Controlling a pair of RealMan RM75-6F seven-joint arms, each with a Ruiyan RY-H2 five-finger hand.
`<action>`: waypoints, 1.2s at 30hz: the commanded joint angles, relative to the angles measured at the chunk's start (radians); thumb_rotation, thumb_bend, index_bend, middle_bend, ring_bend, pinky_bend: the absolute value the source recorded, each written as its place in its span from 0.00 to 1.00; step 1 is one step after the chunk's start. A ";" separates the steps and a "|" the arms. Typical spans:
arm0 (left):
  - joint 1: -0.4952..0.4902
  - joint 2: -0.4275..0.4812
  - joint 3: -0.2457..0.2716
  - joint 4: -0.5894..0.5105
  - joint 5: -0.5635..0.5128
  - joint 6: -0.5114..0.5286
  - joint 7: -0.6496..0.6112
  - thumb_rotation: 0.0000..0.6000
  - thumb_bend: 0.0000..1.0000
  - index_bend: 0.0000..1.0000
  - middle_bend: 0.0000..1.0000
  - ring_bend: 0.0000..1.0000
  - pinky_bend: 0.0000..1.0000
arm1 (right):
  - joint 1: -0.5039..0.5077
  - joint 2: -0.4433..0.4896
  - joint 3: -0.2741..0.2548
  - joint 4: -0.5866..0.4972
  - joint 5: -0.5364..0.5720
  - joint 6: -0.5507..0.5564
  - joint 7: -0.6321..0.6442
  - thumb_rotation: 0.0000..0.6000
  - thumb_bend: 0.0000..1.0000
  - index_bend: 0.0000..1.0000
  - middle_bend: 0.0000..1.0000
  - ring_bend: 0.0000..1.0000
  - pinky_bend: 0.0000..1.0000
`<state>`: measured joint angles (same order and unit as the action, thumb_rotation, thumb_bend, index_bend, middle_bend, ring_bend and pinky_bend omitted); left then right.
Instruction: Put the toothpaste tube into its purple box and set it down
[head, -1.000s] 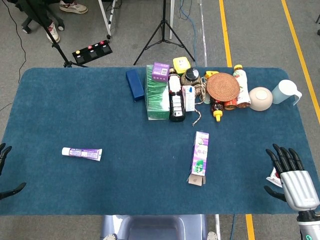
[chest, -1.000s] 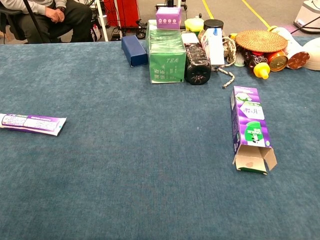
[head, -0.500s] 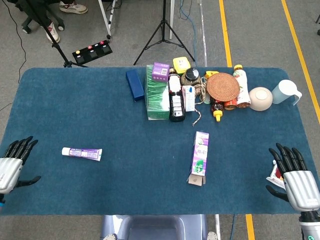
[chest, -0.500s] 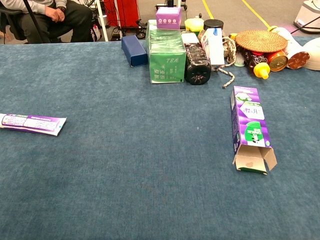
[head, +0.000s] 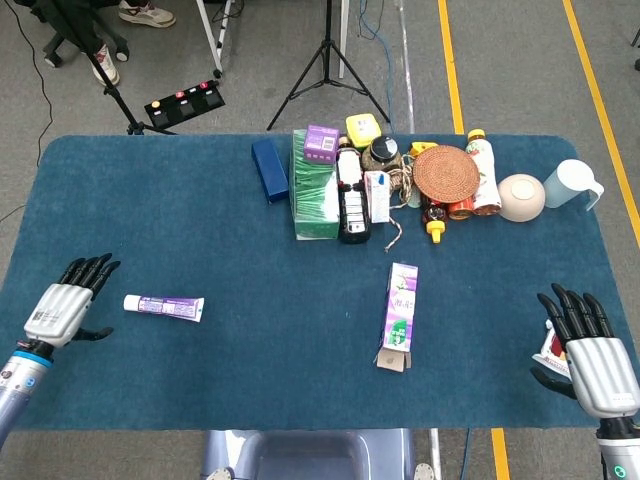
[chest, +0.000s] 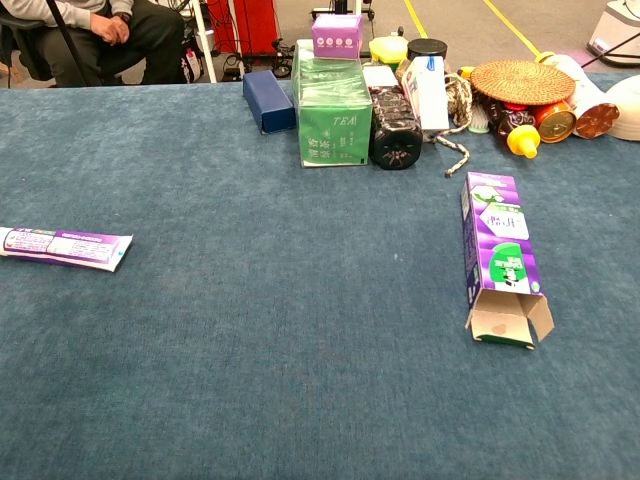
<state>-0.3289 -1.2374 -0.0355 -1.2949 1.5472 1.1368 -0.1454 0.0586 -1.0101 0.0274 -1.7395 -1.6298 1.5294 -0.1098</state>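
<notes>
The toothpaste tube (head: 164, 306) (chest: 65, 246), white and purple, lies flat on the left part of the blue table. The purple box (head: 399, 312) (chest: 498, 254) lies flat right of centre with its near end flap open. My left hand (head: 65, 306) hovers just left of the tube, fingers spread and holding nothing. At the table's right front corner, my right hand (head: 588, 354) is open with its fingers apart, well away from the box. Neither hand shows in the chest view.
A cluster stands at the back centre: a blue box (head: 269, 169), a green tea box (head: 315, 195), a dark bottle (head: 351, 205), a woven coaster (head: 446, 172), a bowl (head: 521, 197) and a jug (head: 576, 184). A small packet (head: 550, 349) lies by my right hand.
My left hand has come in from the table's left edge toward the tube. The right hand has barely shifted. Tube and box have not moved.
</notes>
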 joint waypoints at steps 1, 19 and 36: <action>-0.015 -0.021 0.000 0.003 -0.013 -0.016 0.027 1.00 0.11 0.00 0.00 0.00 0.02 | 0.000 0.001 -0.001 0.000 -0.002 0.000 0.003 1.00 0.00 0.01 0.00 0.00 0.00; -0.095 -0.149 -0.040 -0.101 -0.137 -0.095 0.287 1.00 0.11 0.00 0.00 0.00 0.02 | 0.006 0.004 0.002 0.004 0.008 -0.011 0.019 1.00 0.00 0.01 0.00 0.00 0.00; -0.196 -0.262 -0.078 -0.066 -0.224 -0.164 0.436 1.00 0.11 0.00 0.00 0.00 0.02 | 0.008 0.016 0.017 0.008 0.041 -0.011 0.062 1.00 0.00 0.01 0.00 0.00 0.00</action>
<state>-0.5176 -1.4915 -0.1109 -1.3641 1.3346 0.9773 0.2772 0.0664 -0.9937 0.0449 -1.7315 -1.5888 1.5184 -0.0483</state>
